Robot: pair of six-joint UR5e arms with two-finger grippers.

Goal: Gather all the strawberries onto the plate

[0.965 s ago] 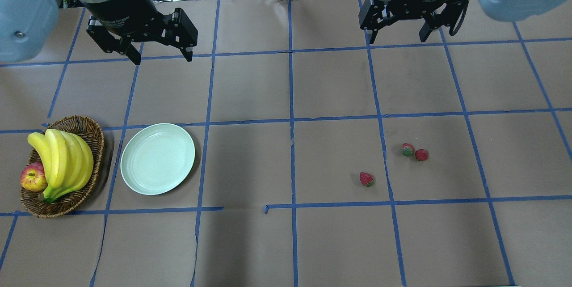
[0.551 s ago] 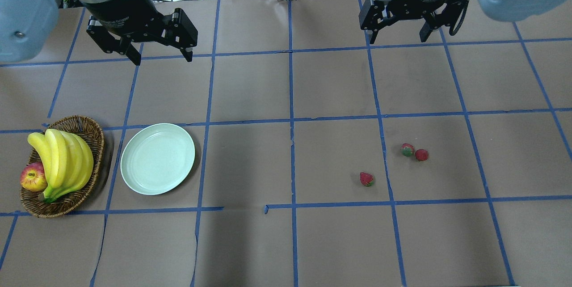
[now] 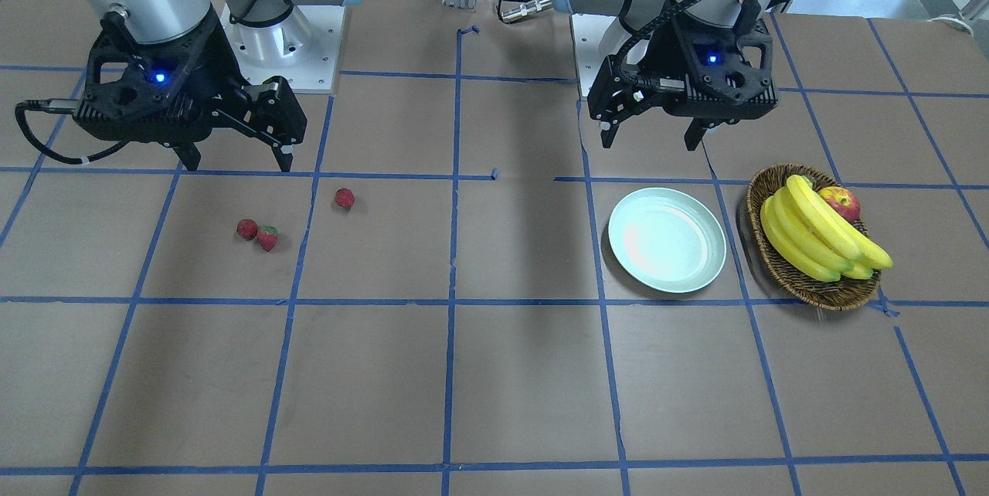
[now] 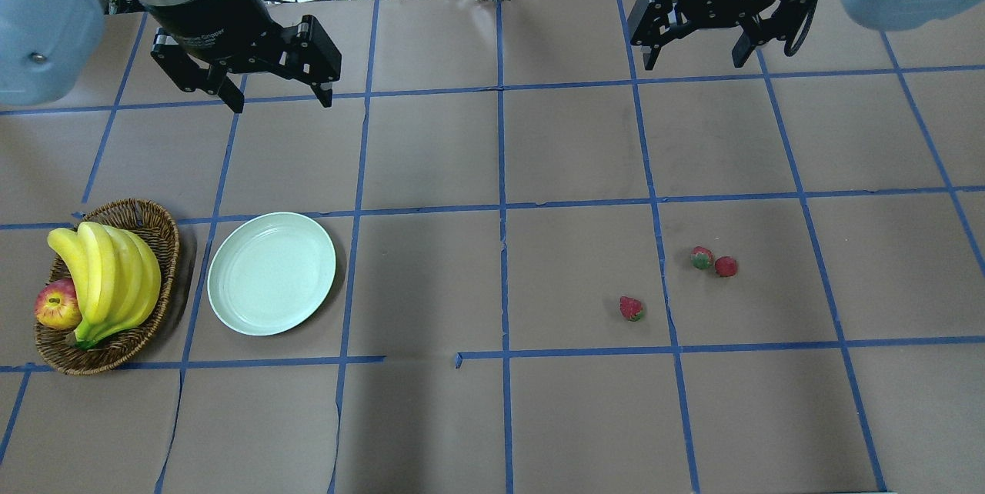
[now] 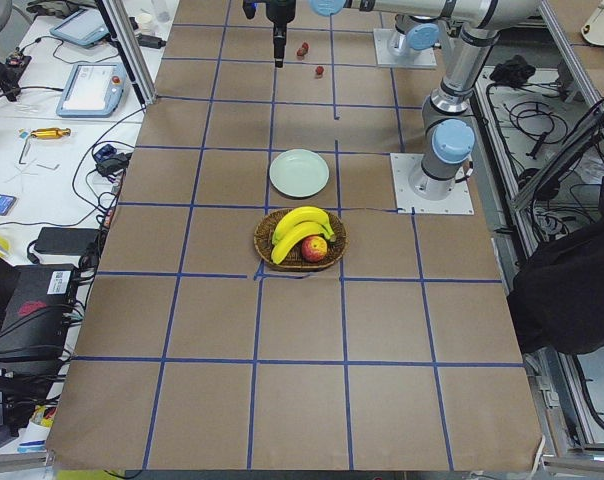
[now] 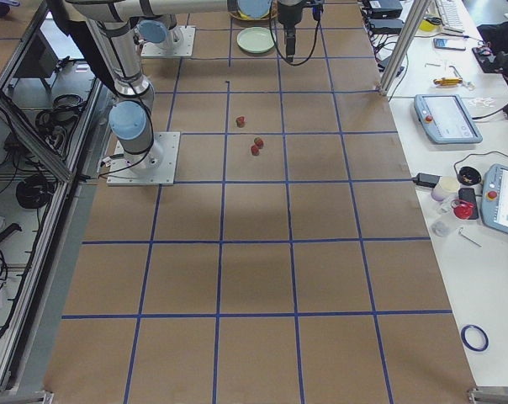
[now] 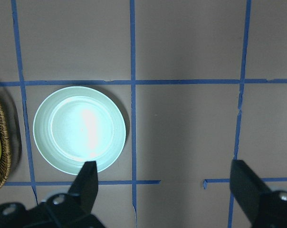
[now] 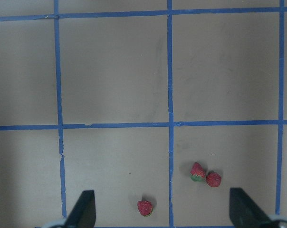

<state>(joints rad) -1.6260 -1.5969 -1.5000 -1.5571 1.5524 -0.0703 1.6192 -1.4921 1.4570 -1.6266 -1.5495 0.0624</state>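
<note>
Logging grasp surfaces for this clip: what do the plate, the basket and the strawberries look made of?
The plate: probably plastic or melamine, glossy pale mint; glare patch in the left wrist view. The basket: woven brown wicker, matte, braided rim visible. The strawberries: red, green caps, dull finish; too small to tell real from imitation.

A wicker basket [image 4: 123, 353] on the blue-gridded table [image 4: 431, 155] holds bananas [image 4: 108, 278] and an apple [image 4: 55, 305].

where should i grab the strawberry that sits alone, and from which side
Pinch the lone strawberry across its red body, from straight above, likely with the right gripper: it is small, lies flat, with nothing close beside it.
</note>
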